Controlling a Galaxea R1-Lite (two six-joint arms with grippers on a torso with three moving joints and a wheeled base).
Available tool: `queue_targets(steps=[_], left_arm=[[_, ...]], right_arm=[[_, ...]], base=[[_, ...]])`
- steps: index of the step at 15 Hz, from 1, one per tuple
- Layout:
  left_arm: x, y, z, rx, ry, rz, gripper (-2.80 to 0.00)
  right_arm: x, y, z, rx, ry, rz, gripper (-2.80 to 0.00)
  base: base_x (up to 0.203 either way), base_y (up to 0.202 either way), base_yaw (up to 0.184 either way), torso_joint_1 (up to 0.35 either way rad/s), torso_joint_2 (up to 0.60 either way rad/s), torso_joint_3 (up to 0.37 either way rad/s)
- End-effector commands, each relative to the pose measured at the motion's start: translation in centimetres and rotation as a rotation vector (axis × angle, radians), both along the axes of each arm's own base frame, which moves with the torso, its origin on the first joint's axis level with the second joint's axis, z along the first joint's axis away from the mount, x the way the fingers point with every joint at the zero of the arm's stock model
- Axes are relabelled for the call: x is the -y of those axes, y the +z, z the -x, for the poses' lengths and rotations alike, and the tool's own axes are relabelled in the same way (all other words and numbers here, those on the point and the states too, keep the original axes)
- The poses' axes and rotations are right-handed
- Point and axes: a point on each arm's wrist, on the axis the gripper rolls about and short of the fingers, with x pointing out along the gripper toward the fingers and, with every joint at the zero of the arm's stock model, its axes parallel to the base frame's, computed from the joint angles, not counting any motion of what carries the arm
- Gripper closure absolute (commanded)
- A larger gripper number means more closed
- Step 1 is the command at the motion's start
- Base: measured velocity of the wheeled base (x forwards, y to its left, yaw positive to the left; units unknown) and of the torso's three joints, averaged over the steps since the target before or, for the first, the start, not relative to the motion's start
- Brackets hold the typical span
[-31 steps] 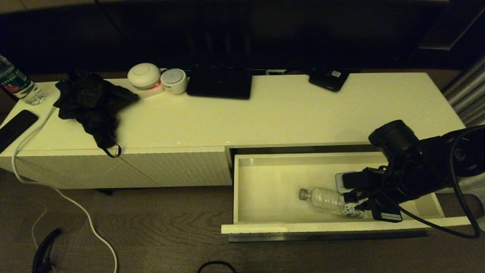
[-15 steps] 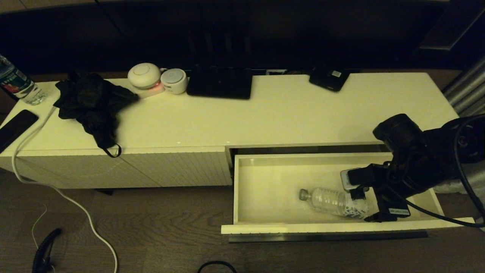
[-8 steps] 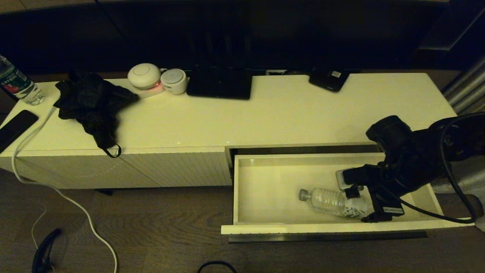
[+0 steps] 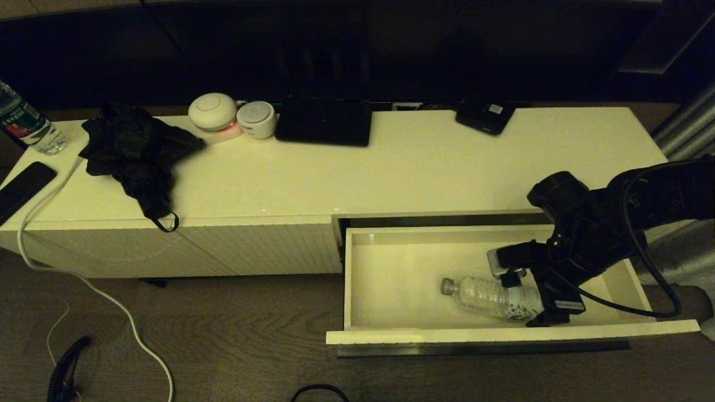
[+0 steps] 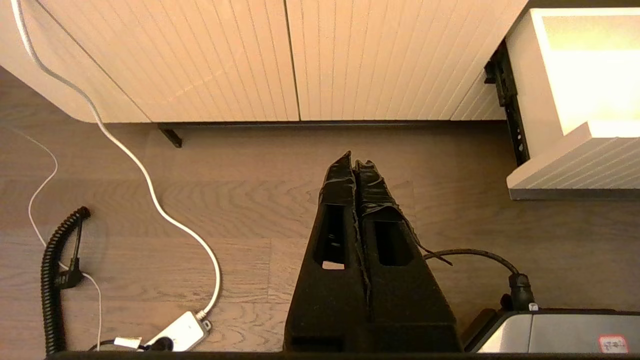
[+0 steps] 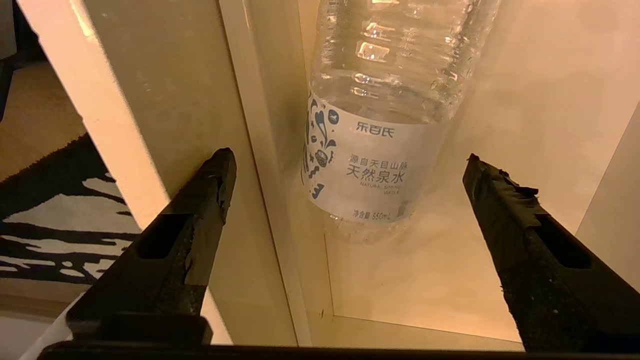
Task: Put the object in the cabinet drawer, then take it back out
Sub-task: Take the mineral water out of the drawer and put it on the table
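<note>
1. Head view: the bottle (image 4: 491, 297) lies on its side in the open drawer (image 4: 391, 268) of the cabinet (image 4: 424, 167), near the front wall. The right gripper (image 4: 522, 298) has moved left, back over the bottle's bottom end. It looks ready to take the bottle out again. A black cloth (image 4: 137, 153) and a second bottle (image 4: 25, 125) sit far left, out of the way.
2. Left wrist view: the left gripper (image 5: 354, 165) hangs over the floor, fingers pressed together, holding nothing. A white cable (image 5: 150, 180) lies below.
3. Right wrist view: the right gripper's fingers (image 6: 212, 185) are spread wide, with the bottle (image 6: 380, 150) between them, not touching. The near finger is inside the drawer's front wall (image 6: 150, 125).
</note>
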Motion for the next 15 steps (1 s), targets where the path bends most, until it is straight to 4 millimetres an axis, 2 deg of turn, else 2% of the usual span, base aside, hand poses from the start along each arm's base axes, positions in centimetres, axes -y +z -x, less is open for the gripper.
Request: queue_targets(steps=[1,15], left_arm=[[0.0,0.0,0.0,0.001,0.0,0.001,0.0],[0.0,0.0,0.0,0.0,0.0,0.001,0.0]], right_arm=[[-0.1,0.0,-0.1,-0.001,0.007,-0.002,-2.8],[-0.5,0.1,-1.9,0.031,0.008,-0.029,-2.8]], base=[[0.0,0.0,0.0,0.0,0.0,0.0],[0.0,0.0,0.0,0.0,0.0,0.0]])
